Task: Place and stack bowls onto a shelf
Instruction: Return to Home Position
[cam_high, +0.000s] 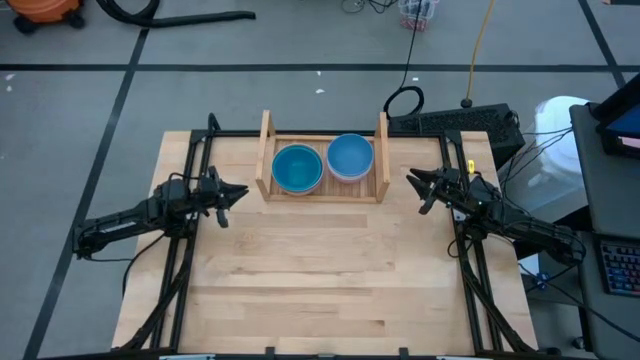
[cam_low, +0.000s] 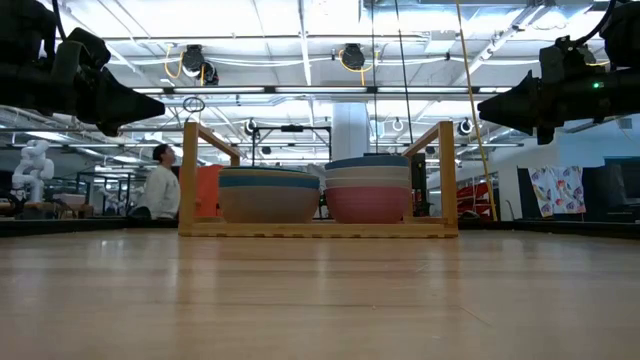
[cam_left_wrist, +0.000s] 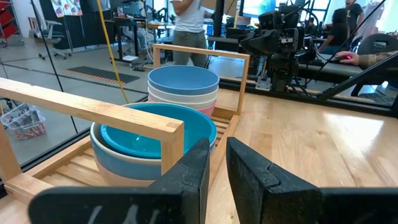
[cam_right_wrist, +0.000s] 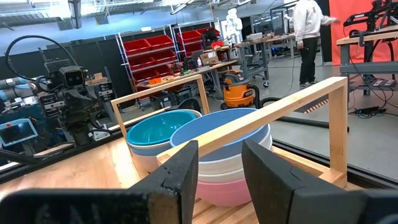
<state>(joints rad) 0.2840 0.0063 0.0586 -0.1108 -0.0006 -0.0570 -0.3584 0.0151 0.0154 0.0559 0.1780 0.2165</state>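
The light-wood shelf (cam_high: 322, 190) stands at the table's far middle. On its slatted base sit two stacks of bowls. The left stack has a teal bowl (cam_high: 296, 168) on top, and the right stack has a blue bowl (cam_high: 349, 157) over white and pink ones (cam_low: 367, 203). My left gripper (cam_high: 240, 190) hovers just left of the shelf, pointing at it, its fingers (cam_left_wrist: 217, 146) a narrow gap apart and empty. My right gripper (cam_high: 412, 180) hovers just right of the shelf, open and empty (cam_right_wrist: 221, 149).
Bare tabletop (cam_high: 330, 270) spreads in front of the shelf. The shelf's upright side boards (cam_high: 265, 150) (cam_high: 382, 152) stand between each gripper and the bowls. A black mesh-like panel and cables lie beyond the table's far right corner. People stand in the room behind (cam_low: 160, 185).
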